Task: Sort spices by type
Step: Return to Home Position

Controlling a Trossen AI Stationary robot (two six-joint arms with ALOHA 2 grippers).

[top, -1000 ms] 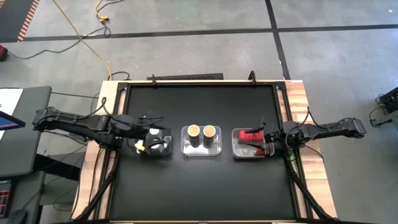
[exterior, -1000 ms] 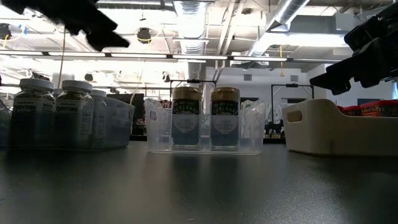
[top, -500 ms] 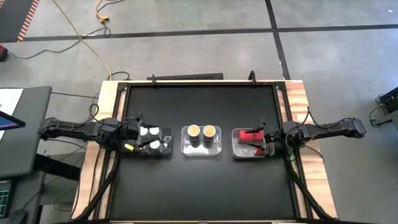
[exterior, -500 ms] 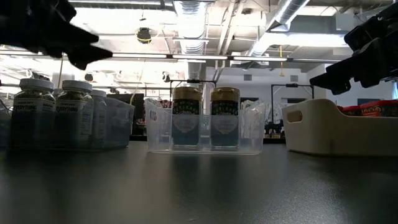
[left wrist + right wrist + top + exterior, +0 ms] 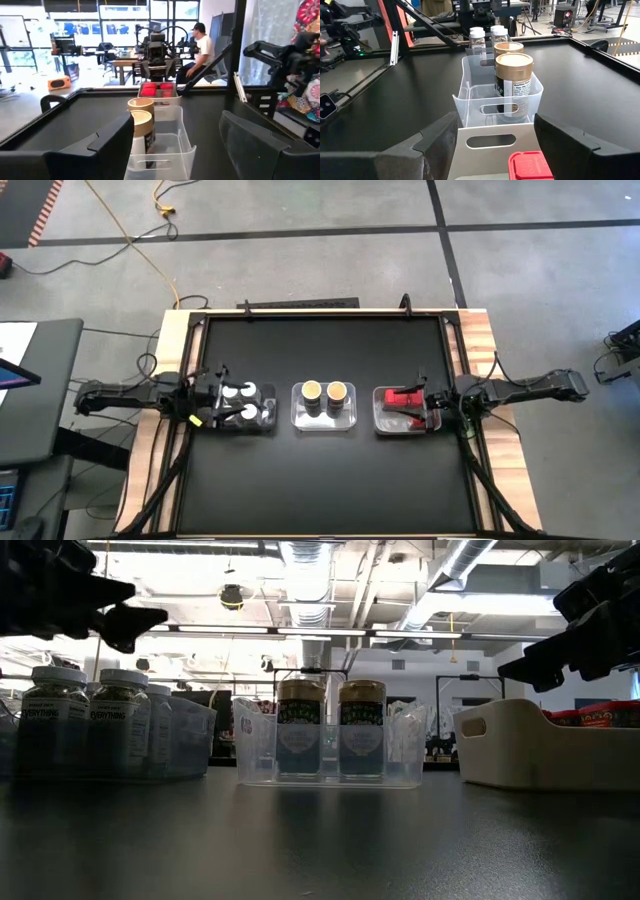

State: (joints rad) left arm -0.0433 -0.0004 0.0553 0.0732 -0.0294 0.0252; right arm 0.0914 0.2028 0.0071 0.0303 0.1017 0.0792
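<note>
White-capped jars (image 5: 238,391) stand together in the left bin (image 5: 232,425), tan-topped jars (image 5: 312,390) sit as a pair in the clear tray (image 5: 297,420) at the middle of the table (image 5: 320,480), and red packets (image 5: 404,397) lie in the pale bin (image 5: 380,420) on the right. All three kinds look sorted, so what remains is probably only clearing the arms away.

The main risk is likely a knock on the way out. The left gripper (image 5: 205,400) hangs at the outer edge of the left bin, its fingers spread wide and empty. If it dips while swinging back, a finger could catch a cap or the bin wall and tip the jars. The right gripper (image 5: 435,408) is likewise spread wide and empty over the outer end of the pale bin. A low pull could hook the rim and drag the bin, spilling packets.

In the low view, the left gripper (image 5: 130,618) is above the white-capped jars (image 5: 122,720), clear of their caps and touching nothing. The right gripper (image 5: 560,650) is above the pale bin's (image 5: 520,745) rim, also apart from it. From the left wrist, the tan-topped jars (image 5: 141,117) show ahead between the fingers, with the red packets (image 5: 157,90) beyond them.
</note>
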